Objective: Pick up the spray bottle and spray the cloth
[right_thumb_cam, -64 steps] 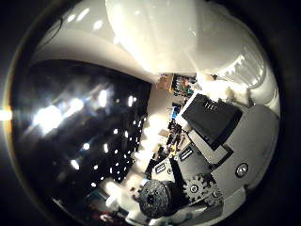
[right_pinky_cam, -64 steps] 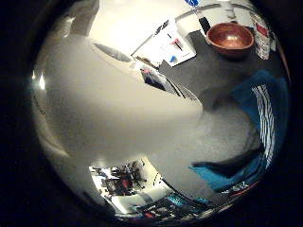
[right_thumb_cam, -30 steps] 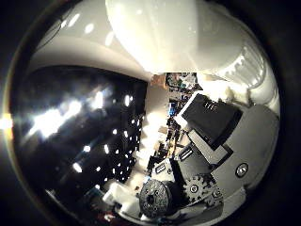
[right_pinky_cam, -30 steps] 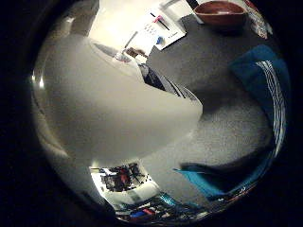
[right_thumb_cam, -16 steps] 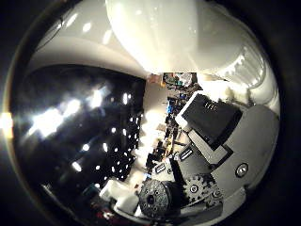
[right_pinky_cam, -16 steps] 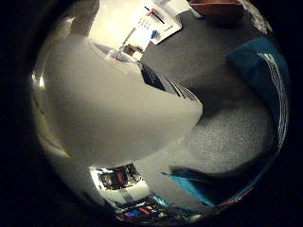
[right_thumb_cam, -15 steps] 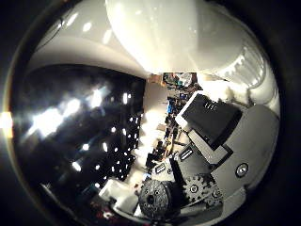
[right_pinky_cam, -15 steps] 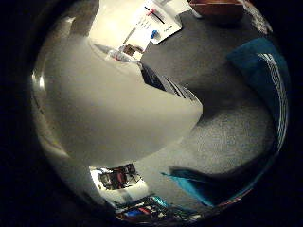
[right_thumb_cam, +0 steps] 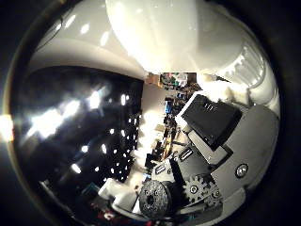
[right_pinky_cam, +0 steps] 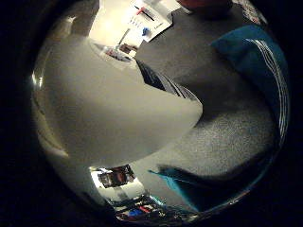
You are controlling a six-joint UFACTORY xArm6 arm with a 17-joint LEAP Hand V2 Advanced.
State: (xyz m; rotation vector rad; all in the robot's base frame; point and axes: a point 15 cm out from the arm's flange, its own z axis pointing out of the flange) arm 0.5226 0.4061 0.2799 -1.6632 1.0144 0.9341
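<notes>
The white spray bottle [right_pinky_cam: 118, 118] fills much of the little finger side view, tight against my palm and held above the table. In the thumb side view its white upper part [right_thumb_cam: 155, 33] curves in front of a dark, far-off ceiling dotted with lights. My right hand [right_thumb_cam: 211, 160] shows as black and geared finger parts curled beside the bottle. The blue cloth [right_pinky_cam: 258, 61] with white stripes lies on the grey table [right_pinky_cam: 218, 137] beyond the bottle. Another blue fold [right_pinky_cam: 203, 189] shows under the bottle's shadow.
White printed papers [right_pinky_cam: 147, 21] lie on the table past the bottle. A sliver of a reddish-brown bowl [right_pinky_cam: 208, 4] sits at the view's edge near the cloth. Room clutter shows in the distance.
The whole little finger side picture has shifted: the bowl has slid almost out of sight and the cloth spreads along the edge. The bottle stays fixed against my palm.
</notes>
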